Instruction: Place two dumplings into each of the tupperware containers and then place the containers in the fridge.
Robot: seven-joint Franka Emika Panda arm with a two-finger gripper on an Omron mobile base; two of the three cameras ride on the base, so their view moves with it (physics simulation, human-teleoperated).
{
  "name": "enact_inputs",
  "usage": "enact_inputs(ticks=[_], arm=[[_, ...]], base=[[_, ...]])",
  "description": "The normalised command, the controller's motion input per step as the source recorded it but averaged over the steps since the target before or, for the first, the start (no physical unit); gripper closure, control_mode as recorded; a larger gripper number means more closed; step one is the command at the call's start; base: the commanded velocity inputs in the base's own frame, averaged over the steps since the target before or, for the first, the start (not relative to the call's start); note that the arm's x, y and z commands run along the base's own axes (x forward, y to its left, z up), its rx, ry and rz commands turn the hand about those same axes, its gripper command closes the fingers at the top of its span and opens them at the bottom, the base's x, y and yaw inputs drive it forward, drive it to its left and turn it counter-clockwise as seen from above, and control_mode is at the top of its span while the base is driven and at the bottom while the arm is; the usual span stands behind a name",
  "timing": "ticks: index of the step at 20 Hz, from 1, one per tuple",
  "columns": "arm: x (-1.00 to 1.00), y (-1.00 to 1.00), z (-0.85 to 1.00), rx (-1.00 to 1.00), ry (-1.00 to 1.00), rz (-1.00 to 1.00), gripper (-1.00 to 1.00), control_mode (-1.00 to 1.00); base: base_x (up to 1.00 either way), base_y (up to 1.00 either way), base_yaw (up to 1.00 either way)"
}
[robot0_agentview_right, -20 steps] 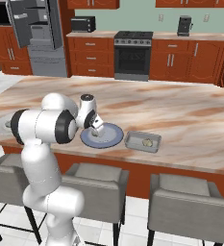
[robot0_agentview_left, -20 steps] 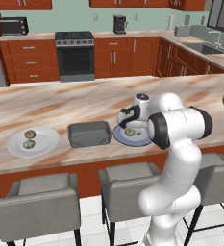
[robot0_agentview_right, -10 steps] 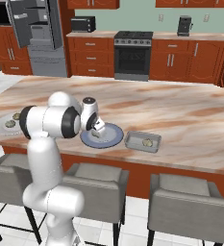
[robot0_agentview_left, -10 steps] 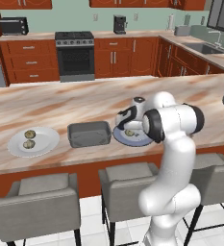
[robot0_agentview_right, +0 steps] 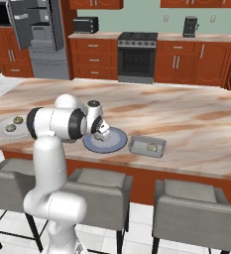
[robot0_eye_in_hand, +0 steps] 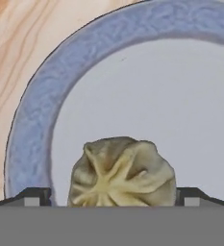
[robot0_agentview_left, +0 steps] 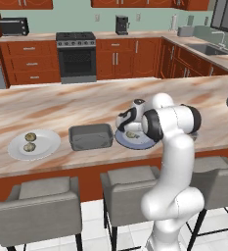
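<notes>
1. Kitchen island w/ marble-look counter [robot0_agentview_left: 61, 105] up front, stools below, stove [robot0_agentview_left: 77, 56] on the far wall. Near to far now.

2. Nearest: gripper [robot0_eye_in_hand: 111, 194], jaws wide apart, nothing clamped. Hand view shows the two finger tips [robot0_eye_in_hand: 34, 196] low either side of a dumpling [robot0_eye_in_hand: 122, 172]. It sits btwn the tips, pleats facing the camera, roughly round, so no long axis to line up with. Can't tell if the pads touch it yet.

3. That dumpling rests on the blue-rimmed plate [robot0_eye_in_hand: 31, 120], toward the left part of its white centre. In the left base view the gripper [robot0_agentview_left: 126, 122] is down over the same plate [robot0_agentview_left: 123, 141].

4. Judgement: the move turns on this one relation. Dumpling already centred in the gap, so pinching shut looks like the next call, no sideways shift needed.

5. Just beside the plate: one tupperware container [robot0_agentview_right: 146, 146] w/ a dumpling in it already [robot0_agentview_right: 151, 146]. On the plate's other side, the second container [robot0_agentview_left: 90, 137]; nothing inside.

6. Further along: white plate [robot0_agentview_left: 34, 144] w/ two more dumplings [robot0_agentview_left: 30, 137].

7. Farthest: fridge [robot0_agentview_right: 37, 34] on the back wall, door open, well apart from everything on the island.
</notes>
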Motion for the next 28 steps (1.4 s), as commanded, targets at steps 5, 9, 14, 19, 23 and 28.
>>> enact_inputs(ticks=[5,9,14,19,23,28], arm=[[0.01,0.0,-0.29,0.0,0.0,-0.02,1.0,-1.0],[-0.09,-0.1,-0.38,0.04,0.08,-0.1,1.0,-1.0],[-0.19,-0.27,-0.05,0.07,0.0,-0.07,1.0,-1.0],[-0.75,-0.59,0.41,0.01,0.0,-0.04,1.0,-1.0],[-0.79,-0.68,0.81,-0.09,-0.02,-0.01,1.0,-1.0],[-0.66,-0.78,0.95,-0.08,0.0,0.0,1.0,-1.0]], base=[[0.0,0.0,0.0],[0.0,0.0,0.0],[0.0,0.0,0.0],[0.0,0.0,0.0],[0.0,0.0,0.0],[0.0,0.0,0.0]])
